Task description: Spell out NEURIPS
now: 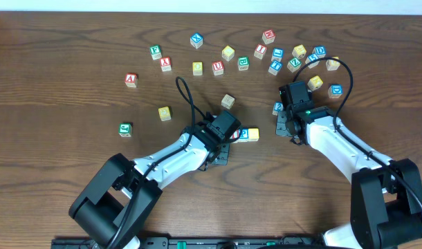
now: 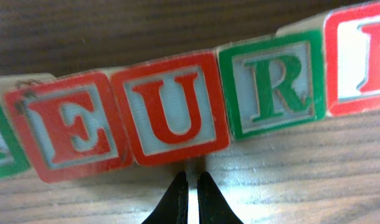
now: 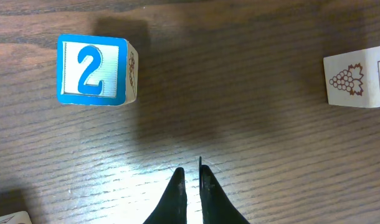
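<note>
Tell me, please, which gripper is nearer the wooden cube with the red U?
Left. The left gripper is right at the red U cube; the right gripper is by a blue 2 cube.

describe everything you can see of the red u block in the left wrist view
The red U block looks like a small wooden cube: a pale face carrying a red U inside a thick red border. It rests on the dark wood table, slightly tilted in this view. It stands in a row between the red E block and the green R block, side by side against both. The left fingers, shut together, point at its lower edge from just in front, gripping nothing.
</note>
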You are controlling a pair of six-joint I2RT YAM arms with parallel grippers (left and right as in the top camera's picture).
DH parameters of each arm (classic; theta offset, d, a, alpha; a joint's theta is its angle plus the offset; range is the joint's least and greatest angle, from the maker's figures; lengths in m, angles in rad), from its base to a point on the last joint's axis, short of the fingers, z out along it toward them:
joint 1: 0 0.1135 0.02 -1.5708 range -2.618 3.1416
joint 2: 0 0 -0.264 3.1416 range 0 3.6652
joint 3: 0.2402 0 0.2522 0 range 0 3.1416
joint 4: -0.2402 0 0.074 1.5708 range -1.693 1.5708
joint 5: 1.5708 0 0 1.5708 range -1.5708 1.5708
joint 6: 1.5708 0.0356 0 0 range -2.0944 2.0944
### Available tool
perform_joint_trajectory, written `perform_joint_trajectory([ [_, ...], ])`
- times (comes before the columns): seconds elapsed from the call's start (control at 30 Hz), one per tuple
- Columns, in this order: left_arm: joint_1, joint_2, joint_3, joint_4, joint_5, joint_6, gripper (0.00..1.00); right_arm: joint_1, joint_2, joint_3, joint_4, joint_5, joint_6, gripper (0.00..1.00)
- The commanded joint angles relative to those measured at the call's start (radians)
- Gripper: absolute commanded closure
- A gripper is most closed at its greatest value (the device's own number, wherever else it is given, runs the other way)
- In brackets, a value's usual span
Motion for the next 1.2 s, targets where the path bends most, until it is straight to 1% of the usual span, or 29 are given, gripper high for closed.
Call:
perform_joint_trajectory([
  [0.0, -0.002, 0.013, -0.012, 0.007, -0.050, -0.005, 0.92, -0.005, 0.008, -0.006, 0.002, 0.017, -0.006, 0.96],
  [0.43, -0.001, 0.013, -0.012, 0.012, -0.094, -0.005, 0.92, -0.005, 0.008, -0.006, 0.002, 0.016, -0.006, 0.96],
  [1.17, -0.001, 0.013, -0.012, 0.045, -0.095, -0.001, 0.92, -0.005, 0.008, -0.006, 0.002, 0.016, -0.006, 0.96],
])
